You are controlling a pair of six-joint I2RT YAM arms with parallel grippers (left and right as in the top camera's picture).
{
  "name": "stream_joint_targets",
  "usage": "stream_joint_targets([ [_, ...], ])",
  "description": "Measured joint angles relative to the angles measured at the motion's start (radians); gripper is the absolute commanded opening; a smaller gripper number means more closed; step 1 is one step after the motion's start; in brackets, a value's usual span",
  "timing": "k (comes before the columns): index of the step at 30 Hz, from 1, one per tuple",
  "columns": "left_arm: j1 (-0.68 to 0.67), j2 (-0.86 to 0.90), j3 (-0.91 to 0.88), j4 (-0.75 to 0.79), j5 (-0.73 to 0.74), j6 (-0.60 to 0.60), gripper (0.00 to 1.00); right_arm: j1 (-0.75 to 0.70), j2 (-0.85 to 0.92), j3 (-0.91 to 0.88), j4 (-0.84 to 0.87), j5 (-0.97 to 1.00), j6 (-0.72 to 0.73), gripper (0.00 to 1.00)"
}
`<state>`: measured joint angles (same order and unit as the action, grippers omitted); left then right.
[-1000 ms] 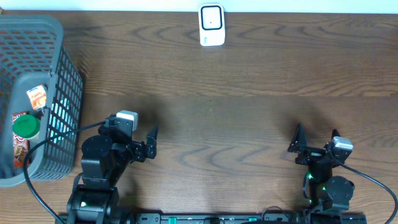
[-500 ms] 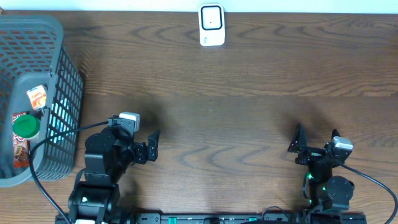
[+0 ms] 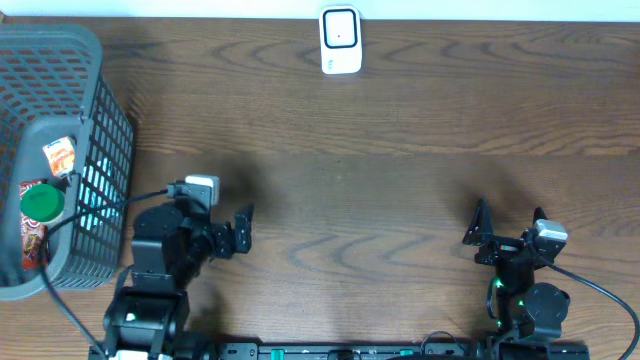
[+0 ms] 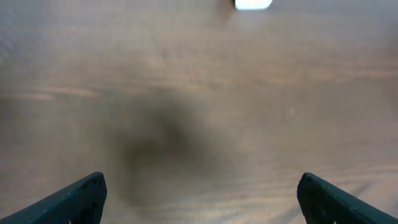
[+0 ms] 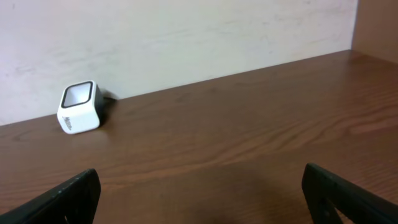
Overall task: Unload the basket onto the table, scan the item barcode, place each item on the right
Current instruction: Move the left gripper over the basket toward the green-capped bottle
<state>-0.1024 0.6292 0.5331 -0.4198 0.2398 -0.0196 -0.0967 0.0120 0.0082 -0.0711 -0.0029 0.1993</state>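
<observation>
**Overhead view, with both wrist views.** My left gripper (image 4: 200,186) hangs over bare table (image 3: 400,180), jaws spread wide and holding nothing. My right gripper (image 5: 200,177) is likewise wide open and empty.

The goods to be scanned lie in the basket (image 3: 108,140) at the table's 9 o'clock edge: a green lid (image 3: 42,203), a red packet (image 3: 30,240) under it, and an orange packet (image 3: 60,155) at the lid's 12 o'clock. Which of them is meant, I cannot tell.

All three lie at about 9 o'clock from my left gripper, beyond the basket's near wall. From my right gripper they are well apart, across the whole table. The left arm is therefore, in my judgement, the one to reach.

The red packet's long axis appears to run 12 to 6; the lid is round from above.

The scanner (image 3: 340,40) stands at the 12 o'clock edge, about 1 o'clock from my left gripper and 11 o'clock from my right. No barcode is visible.
</observation>
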Motion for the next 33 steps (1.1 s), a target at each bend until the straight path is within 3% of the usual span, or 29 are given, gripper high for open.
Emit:
stream_joint_targets([
  [8,0.000,-0.003,0.107,0.004,-0.003,-0.015,0.98,0.000,0.000,0.000,0.000,0.000,0.000,0.99],
  [33,0.000,-0.003,0.107,0.012,-0.002,-0.037,0.98,0.000,0.000,0.000,0.000,0.000,0.000,0.99],
])
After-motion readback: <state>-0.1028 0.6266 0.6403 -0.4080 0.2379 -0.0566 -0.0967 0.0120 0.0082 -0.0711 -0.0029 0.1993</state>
